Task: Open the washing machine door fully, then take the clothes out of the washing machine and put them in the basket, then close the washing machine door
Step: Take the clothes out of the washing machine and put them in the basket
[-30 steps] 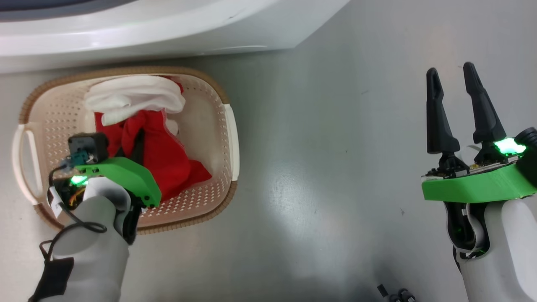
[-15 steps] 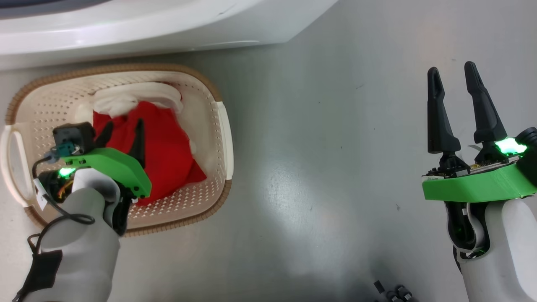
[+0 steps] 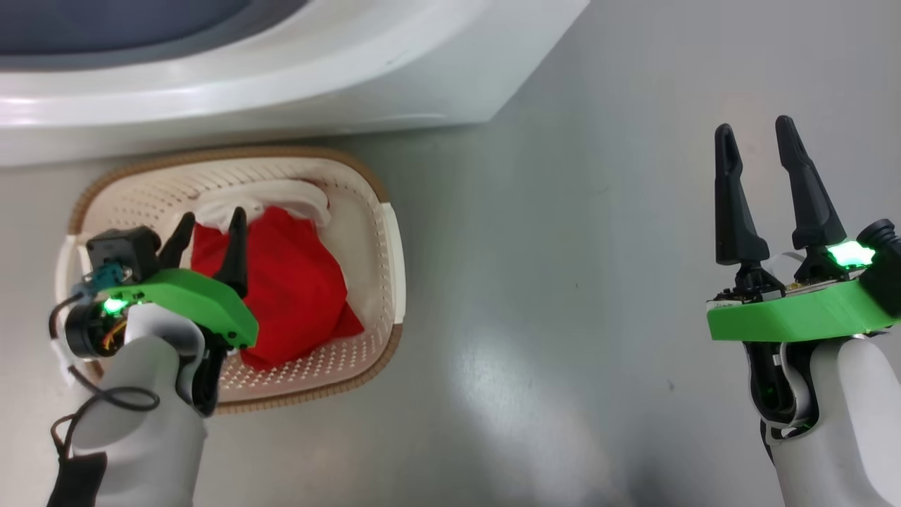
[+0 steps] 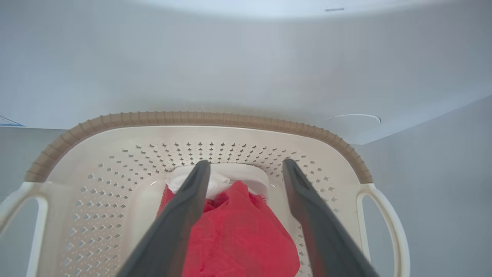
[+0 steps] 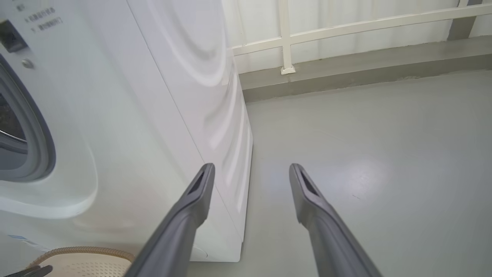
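Left gripper (image 3: 214, 217): jaws spread wide, nothing between them, fingers angled down into the basket (image 3: 232, 153), just above the red clothes (image 3: 295, 289). Released bundle directly under and ahead of the fingertips, resting on the basket's base, white trim at the far end toward the washing machine (image 3: 281, 84); long axis roughly in line with the fingers, as read from the left wrist view. Basket close against the foot of the machine, on the grey floor (image 3: 563, 282). Right gripper (image 3: 754, 125): jaws likewise open and empty, well apart from the basket, over bare floor beside the machine's right corner. Grey gasket (image 5: 40, 146) and dark drum mouth uncovered, hence door judged open; left arm nearer both basket and opening, so likelier for any further reach. Against one second earlier: left fingers then pinched together and sunk in the red fabric, now parted and clear of it; bundle lower and more compact, less white showing; right gripper unchanged; more of the machine front in the head view, owing to camera movement.
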{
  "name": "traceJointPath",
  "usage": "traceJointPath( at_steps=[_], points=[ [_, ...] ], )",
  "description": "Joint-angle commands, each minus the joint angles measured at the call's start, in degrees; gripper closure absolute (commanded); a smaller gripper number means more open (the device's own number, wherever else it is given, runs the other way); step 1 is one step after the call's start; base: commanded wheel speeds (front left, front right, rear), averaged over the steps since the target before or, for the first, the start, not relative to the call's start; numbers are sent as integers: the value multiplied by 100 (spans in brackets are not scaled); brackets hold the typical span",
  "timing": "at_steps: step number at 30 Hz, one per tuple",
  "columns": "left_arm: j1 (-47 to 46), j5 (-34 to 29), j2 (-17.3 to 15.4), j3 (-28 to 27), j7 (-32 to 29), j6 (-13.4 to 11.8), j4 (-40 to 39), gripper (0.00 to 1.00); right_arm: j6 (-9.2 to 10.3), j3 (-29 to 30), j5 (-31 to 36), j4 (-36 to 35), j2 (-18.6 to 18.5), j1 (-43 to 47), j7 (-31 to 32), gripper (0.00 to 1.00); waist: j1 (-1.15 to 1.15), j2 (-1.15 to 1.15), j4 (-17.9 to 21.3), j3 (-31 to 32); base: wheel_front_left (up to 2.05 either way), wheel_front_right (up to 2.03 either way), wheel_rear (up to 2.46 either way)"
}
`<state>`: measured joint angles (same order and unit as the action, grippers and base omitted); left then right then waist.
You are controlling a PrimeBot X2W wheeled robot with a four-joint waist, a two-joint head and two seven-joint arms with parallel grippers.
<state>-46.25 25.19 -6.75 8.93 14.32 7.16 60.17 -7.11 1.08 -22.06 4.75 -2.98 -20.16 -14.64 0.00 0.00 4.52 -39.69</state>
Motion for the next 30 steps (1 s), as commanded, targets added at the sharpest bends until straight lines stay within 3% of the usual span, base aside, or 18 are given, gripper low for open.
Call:
traceJointPath(
  at_steps=[1,18,30],
  points=[
    [290,-100,-221,-201,67,33,-225,0,-37,-99,38,-93,11,189,-36,0,0,0,-63,310,0,0,0],
    [1637,-988,31,-987,68,33,-2379,0,-37,-45,136,175,-18,840,-36,0,0,0,-275,1634,0,0,0],
    [2591,-1376,163,-1164,68,33,-3902,0,-37,46,102,218,-91,1307,-36,0,0,0,-373,2211,0,0,0]
  ],
)
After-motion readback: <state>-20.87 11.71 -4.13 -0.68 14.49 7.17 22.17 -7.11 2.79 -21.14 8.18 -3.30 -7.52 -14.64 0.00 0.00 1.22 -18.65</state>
